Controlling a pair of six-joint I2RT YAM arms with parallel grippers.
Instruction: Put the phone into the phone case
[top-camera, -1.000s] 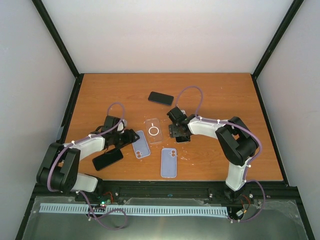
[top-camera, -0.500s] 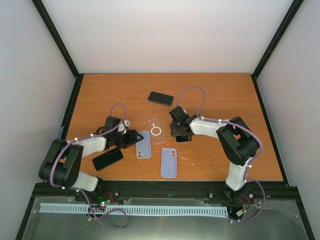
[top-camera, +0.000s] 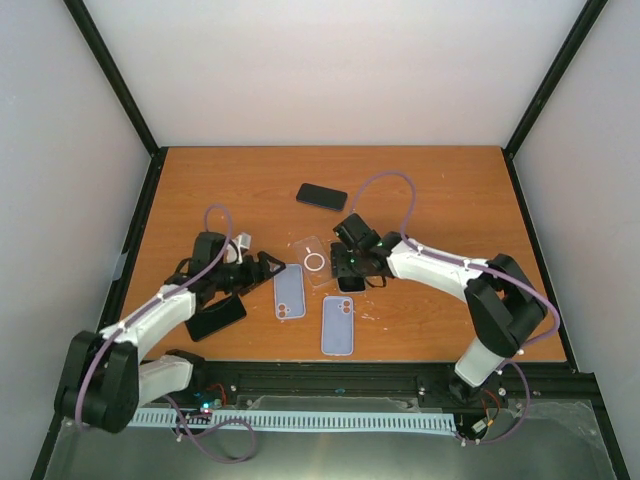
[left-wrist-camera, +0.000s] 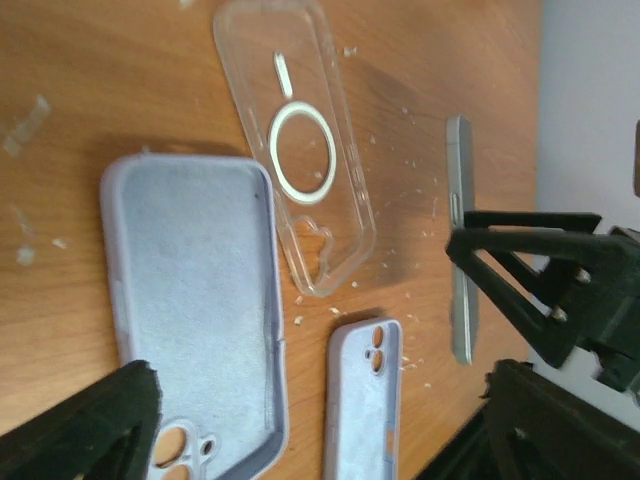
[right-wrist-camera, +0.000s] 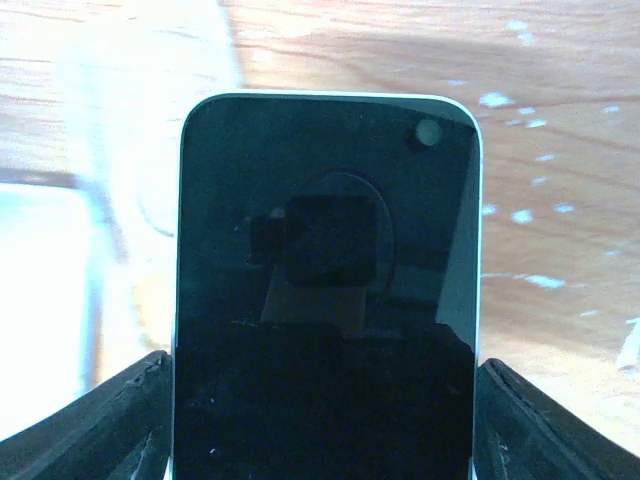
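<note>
Standing by the table (top-camera: 440, 190), I see the right gripper (top-camera: 352, 264) near the middle. Its fingers (right-wrist-camera: 110, 430) are pinching the phone (right-wrist-camera: 325, 290) by its long edges, and the handset looks roughly flat, only somewhat tilted. The clear case (top-camera: 312, 262) lies just beside it at ten o'clock, and an open lavender case (left-wrist-camera: 190, 300) sits at eight o'clock. The left gripper (top-camera: 268, 272) hovers at that case's ten o'clock, fingers (left-wrist-camera: 80, 430) spread wide and gripping nothing. Neither case is pinned, so I reckon a phone lowered at a slant could catch a rim and shove the case away, or twist out of the pinch. I cannot tell which case is meant.
</note>
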